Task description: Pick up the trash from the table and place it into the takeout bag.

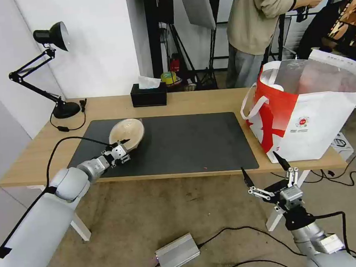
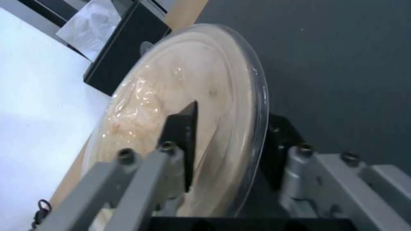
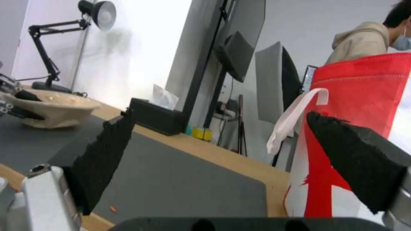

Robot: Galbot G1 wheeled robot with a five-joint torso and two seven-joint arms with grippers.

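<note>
Left pincer [image 1: 123, 148]: closing on beige bowl [image 1: 126, 132] rim, bowl tilted.
Takeout bag [image 1: 308, 115] well apart at desk's [image 1: 208, 102] far right; right pincer [image 1: 267, 171], apart, idles nearer it.

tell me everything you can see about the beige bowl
The beige bowl is round and shallow, with a clear glossy film or lid over its pale inside. It sits tilted at the far left of the dark mat on the table. The left gripper is closing on its near rim, one finger inside, the other outside.
</note>
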